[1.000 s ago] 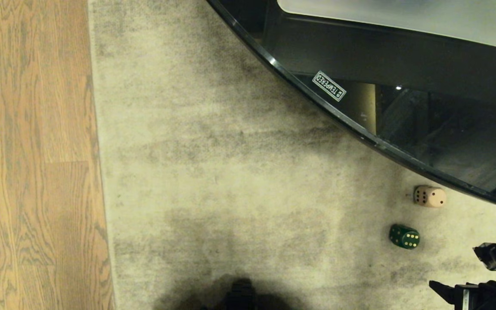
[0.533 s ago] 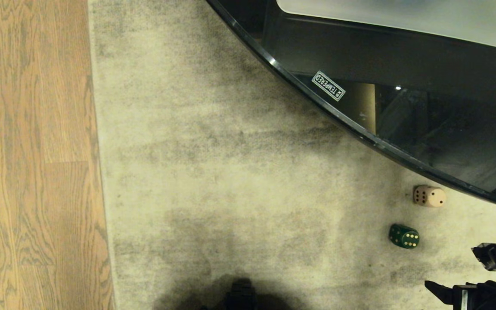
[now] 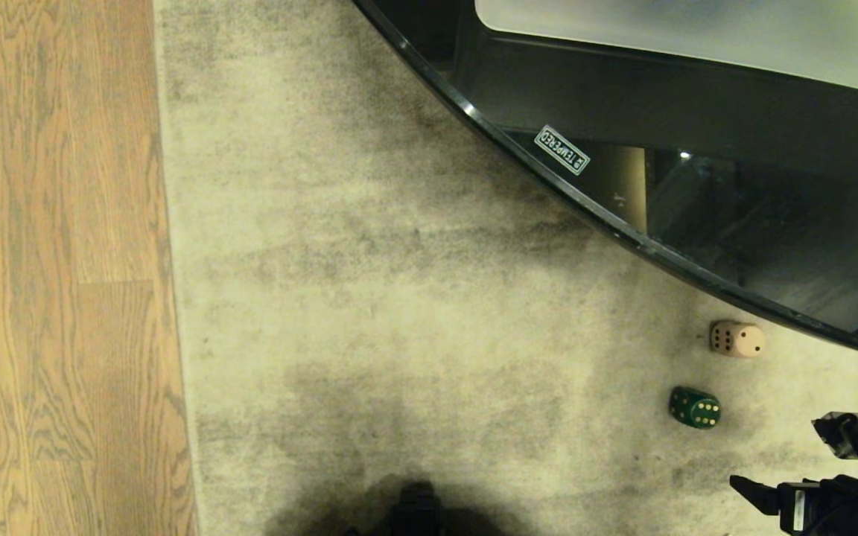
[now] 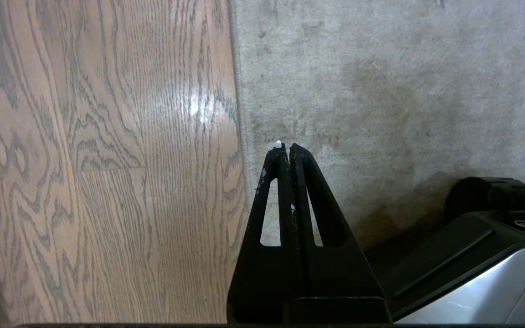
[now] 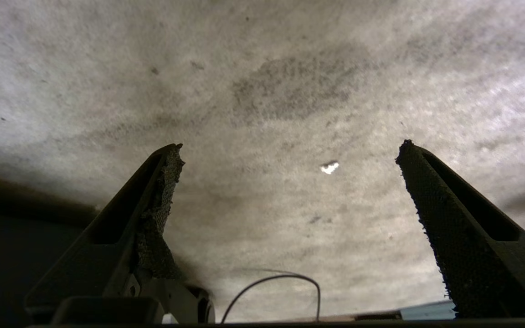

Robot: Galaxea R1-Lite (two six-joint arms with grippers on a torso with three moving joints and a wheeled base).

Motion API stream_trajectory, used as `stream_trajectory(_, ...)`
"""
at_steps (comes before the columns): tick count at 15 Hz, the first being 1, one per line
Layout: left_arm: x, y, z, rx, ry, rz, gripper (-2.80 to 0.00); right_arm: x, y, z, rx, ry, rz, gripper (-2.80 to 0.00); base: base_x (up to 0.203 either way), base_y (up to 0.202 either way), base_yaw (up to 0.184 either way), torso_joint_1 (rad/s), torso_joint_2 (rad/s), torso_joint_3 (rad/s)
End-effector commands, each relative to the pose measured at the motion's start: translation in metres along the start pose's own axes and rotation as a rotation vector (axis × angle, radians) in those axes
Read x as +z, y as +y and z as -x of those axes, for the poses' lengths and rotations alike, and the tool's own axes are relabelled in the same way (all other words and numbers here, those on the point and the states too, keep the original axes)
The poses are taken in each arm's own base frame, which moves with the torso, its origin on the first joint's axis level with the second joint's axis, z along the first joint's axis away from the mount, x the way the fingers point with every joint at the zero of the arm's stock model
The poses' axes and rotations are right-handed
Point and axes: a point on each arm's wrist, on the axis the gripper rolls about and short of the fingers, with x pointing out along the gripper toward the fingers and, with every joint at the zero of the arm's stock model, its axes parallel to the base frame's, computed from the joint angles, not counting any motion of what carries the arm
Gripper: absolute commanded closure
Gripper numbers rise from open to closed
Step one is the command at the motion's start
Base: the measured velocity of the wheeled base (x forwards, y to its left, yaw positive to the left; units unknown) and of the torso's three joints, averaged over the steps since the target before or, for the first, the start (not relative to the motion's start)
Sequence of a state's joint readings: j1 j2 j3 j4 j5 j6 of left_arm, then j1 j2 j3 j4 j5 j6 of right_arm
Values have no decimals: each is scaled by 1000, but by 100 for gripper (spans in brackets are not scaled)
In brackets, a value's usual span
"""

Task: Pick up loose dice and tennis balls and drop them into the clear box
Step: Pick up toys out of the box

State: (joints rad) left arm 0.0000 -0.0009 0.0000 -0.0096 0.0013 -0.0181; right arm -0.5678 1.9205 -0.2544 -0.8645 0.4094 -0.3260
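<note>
We kept our right gripper (image 3: 798,461) spread wide and empty just beside the green die (image 3: 694,407) on the carpet (image 3: 414,298), ready to straddle it, while our left gripper (image 4: 285,148) hung clenched and idle.

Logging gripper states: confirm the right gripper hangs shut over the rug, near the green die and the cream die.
Not shut: the right wrist view shows the right gripper open, nothing between its fingers. It hangs over the rug near the green die and cream die.

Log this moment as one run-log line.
right hand: open, empty, low over rug | nearest: green die, untouched | cream die: by glass table edge | left hand: shut, parked
</note>
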Motion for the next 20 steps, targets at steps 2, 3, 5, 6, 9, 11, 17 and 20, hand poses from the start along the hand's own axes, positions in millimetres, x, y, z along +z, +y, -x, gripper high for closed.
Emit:
stream_trajectory(2, -1, 0, 0, 0, 3, 0, 0, 7, -4, -16, 14, -7, 18, -280, 0, 0, 0, 0, 0, 0)
stream_trajectory(3, -1, 0, 0, 0, 4, 0, 0, 9, -4, -20, 19, -8, 24, -280, 0, 0, 0, 0, 0, 0)
stream_trajectory(5, -1, 0, 0, 0, 3, 0, 0, 9, -1, -29, 39, 6, 32, -280, 0, 0, 0, 0, 0, 0)
stream_trajectory(6, -1, 0, 0, 0, 3, 0, 0, 8, 1, -32, 49, 17, 34, -280, 0, 0, 0, 0, 0, 0)
stream_trajectory(9, -1, 0, 0, 0, 4, 0, 0, 5, 2, -44, 59, 21, 39, -280, 0, 0, 0, 0, 0, 0)
stream_trajectory(11, -1, 0, 0, 0, 4, 0, 0, 5, 0, -51, 44, -29, 61, -280, 0, 0, 0, 0, 0, 0)
stream_trajectory(17, -1, 0, 0, 0, 4, 0, 0, 5, 4, -41, 46, -65, 26, -280, -9, 0, 3, 3, 7, -3)
stream_trajectory(20, -1, 0, 0, 0, 3, 0, 0, 7, 7, -35, 51, -78, 32, -280, 0, 0, 0, 0, 0, 0)
